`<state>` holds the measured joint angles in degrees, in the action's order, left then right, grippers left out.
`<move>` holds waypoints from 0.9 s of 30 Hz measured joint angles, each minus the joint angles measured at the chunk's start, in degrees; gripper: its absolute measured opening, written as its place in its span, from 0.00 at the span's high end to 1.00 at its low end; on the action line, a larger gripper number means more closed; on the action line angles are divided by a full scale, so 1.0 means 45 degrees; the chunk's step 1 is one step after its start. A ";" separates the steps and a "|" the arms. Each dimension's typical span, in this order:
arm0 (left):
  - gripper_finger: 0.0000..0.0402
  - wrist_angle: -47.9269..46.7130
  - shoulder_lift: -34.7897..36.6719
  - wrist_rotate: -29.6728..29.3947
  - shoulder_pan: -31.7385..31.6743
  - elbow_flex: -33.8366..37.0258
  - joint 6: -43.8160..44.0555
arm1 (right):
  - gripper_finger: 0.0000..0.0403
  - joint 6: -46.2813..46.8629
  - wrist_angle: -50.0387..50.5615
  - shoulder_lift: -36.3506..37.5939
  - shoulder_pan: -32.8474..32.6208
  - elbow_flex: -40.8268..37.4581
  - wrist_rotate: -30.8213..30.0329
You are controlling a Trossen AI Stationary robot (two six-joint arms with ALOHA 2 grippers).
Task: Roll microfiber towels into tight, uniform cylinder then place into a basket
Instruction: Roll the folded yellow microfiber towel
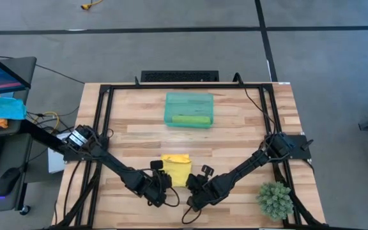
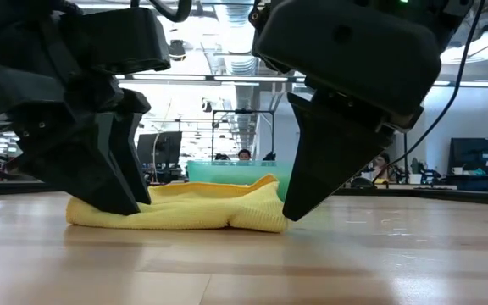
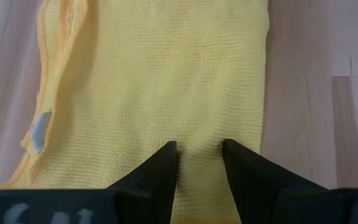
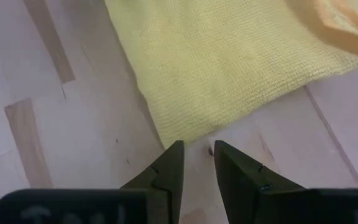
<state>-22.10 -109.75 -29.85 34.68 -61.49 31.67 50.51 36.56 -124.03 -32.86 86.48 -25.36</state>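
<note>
Desk (image 1: 235, 134) first: butcher-block top with a black frame rail around it. Basket (image 1: 189, 109) sits at the far middle, and the green towel (image 1: 191, 119) is already rolled and lying inside it along the near wall. So half the job looks done.

Yellow towel (image 1: 177, 167) is the one in hand. It lies on the desk well nearer than the basket, folded to a small, squarish pad, not rolled yet. Far end is bunched up a bit; in the low view it sits as a low lumpy pad.

Left gripper (image 1: 160, 191) is at the towel's near-left corner, jaws narrow with a fold of yellow cloth showing in the gap. Looks like a pinch, but I can't tell for sure. Right gripper (image 1: 195, 195) is at the near-right corner, jaws narrow, tips on bare wood just off the cloth edge, holding nothing.

My read: start of the roll. Next move needs both grippers under the near edge, evenly, then turning it over towards the basket. Right one has to get onto the cloth first.

Room: bare wood between towel and basket, straight run. Near desk edge is close behind both grippers. Small plant (image 1: 275, 199) stands right of the towel, near the right arm's elbow side.
</note>
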 joint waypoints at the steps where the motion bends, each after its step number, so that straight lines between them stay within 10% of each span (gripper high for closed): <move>1: 0.68 0.0017 0.0000 0.0003 0.0000 0.0000 -0.0030 | 0.73 -0.0121 0.0013 0.0000 0.0000 0.0000 -0.0005; 10: 0.68 0.0114 0.0000 0.0058 0.0000 0.0015 0.0082 | 0.73 -0.2035 -0.0926 0.0442 -0.0641 0.0029 -0.1857; 27: 0.68 0.0062 0.0000 0.0202 0.0000 0.0019 0.0206 | 0.74 -0.2341 -0.1397 -0.0711 0.0302 0.0103 0.0244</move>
<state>-21.82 -109.75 -28.94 34.68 -61.41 32.60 39.97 30.28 -127.23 -31.50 86.94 -24.27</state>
